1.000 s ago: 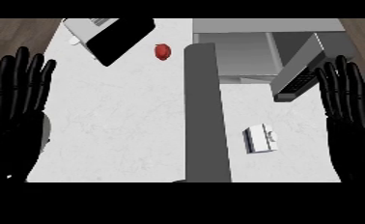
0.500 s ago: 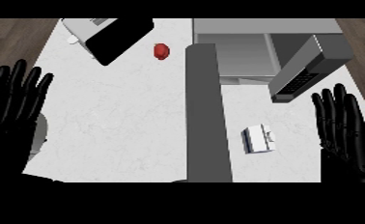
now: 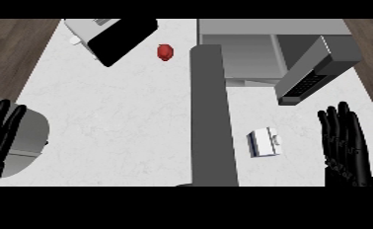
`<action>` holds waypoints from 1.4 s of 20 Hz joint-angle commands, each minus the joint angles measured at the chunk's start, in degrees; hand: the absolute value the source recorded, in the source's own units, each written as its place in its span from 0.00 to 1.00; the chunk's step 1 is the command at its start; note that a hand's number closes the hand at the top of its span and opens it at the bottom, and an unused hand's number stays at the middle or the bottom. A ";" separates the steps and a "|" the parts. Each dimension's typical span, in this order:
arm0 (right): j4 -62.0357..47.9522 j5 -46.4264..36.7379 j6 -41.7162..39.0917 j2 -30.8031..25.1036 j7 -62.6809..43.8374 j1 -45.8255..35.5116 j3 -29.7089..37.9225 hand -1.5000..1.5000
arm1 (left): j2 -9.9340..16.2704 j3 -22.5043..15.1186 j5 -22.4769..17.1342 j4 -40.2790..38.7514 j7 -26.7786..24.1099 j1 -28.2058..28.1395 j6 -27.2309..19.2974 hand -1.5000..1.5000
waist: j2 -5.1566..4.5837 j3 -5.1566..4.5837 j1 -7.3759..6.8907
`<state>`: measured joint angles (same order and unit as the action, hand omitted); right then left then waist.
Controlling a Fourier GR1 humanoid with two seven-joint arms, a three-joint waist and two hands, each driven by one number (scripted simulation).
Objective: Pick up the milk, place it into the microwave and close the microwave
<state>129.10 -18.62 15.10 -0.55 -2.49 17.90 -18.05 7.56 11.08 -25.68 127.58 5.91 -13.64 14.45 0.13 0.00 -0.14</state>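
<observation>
Milk carton: small white carton lying on the pale counter, right of the tall grey central panel and below the microwave; nothing touches it.
Microwave: grey box at the top right, cavity facing out, door swung wide on the left as the tall grey central panel, with the dark control strip showing.
Right hand: black, at the right edge, fingers straight and pointing up the view, unclenched, holding nothing; near the carton but apart from it, to its right.
Left hand: black, at the lower left edge, only straight fingers showing, relaxed and holding nothing; well apart from the carton.
Grey object: rounded grey shape just beside the left hand.
Red object: small, rounded, on the counter near the top, left of the central panel; cannot tell what it is.
Dark slab: black rectangular surface, angled, at the top left of the counter, beside the red object.
</observation>
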 commanded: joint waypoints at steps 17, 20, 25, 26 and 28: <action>-35.45 8.73 9.65 0.53 21.35 -1.81 10.02 0.00 | 2.10 15.72 -18.31 7.06 1.86 -13.89 11.64 0.00 | -0.05 0.04 -0.53; -35.96 12.33 5.84 -1.43 23.79 1.17 13.60 0.00 | 0.29 15.78 -18.44 7.07 1.88 -15.46 13.50 0.00 | 0.00 0.02 -0.29; -51.30 15.75 3.42 -1.95 32.82 -3.94 18.94 0.00 | 0.38 17.92 -18.74 6.25 2.53 -14.03 13.34 0.00 | -0.11 0.05 -0.21; -53.40 14.87 3.85 -1.34 35.40 -3.64 18.47 0.00 | 0.82 18.25 -20.70 9.18 3.81 -16.06 14.02 0.00 | -0.07 0.06 -0.36; -59.67 14.65 4.32 -0.21 40.96 -4.96 19.27 0.00 | 2.79 20.06 -20.97 6.09 3.82 -12.02 12.17 0.00 | -0.14 0.07 -0.20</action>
<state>79.40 -4.53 19.65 -1.67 30.04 14.71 -0.68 9.02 29.38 -43.38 132.03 8.31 -27.61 27.91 0.06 0.04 -0.44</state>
